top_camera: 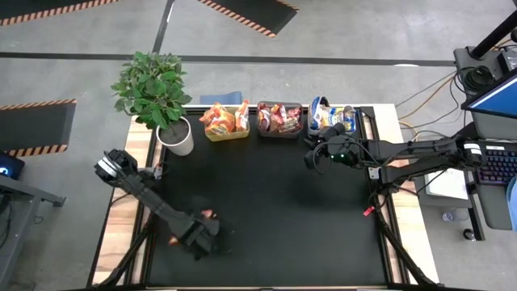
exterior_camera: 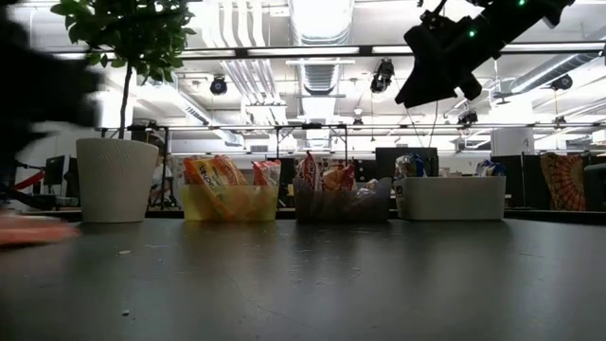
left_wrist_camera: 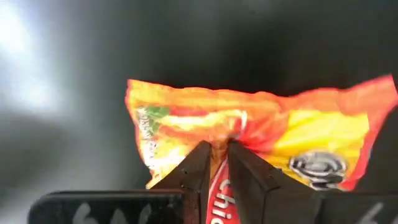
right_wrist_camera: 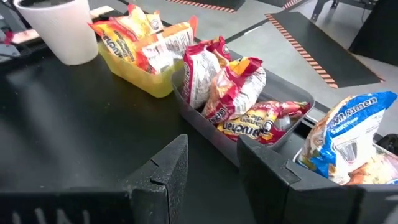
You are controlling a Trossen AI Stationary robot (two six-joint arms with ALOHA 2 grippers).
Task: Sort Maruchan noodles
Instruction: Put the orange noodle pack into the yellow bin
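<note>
An orange-and-yellow Maruchan noodle packet (left_wrist_camera: 261, 127) sits under my left gripper (left_wrist_camera: 216, 158) near the table's near-left part. In the high view only its ends (top_camera: 208, 214) show beside the gripper (top_camera: 203, 233). It is an orange blur (exterior_camera: 28, 230) low at the table in the low view. My right gripper (right_wrist_camera: 211, 165) is open and raised above the table (exterior_camera: 417, 90), just in front of the bins (top_camera: 311, 158), touching nothing. Orange packets fill the yellow bin (top_camera: 226, 133), red ones the grey bin (top_camera: 280, 131), and blue ones the white bin (top_camera: 333, 128). My left gripper pinches the orange packet between its two fingers at a crinkled spot near the middle of the wrapper (left_wrist_camera: 239, 134), coming from above and pointing down. The packet spreads out to both sides of the fingers. I cannot tell whether it is lifted off the table.
A potted plant in a white pot (top_camera: 175, 136) stands at the far-left corner, beside the yellow bin. The three bins line the far edge. The black table top (top_camera: 275, 210) lies bare between the two arms.
</note>
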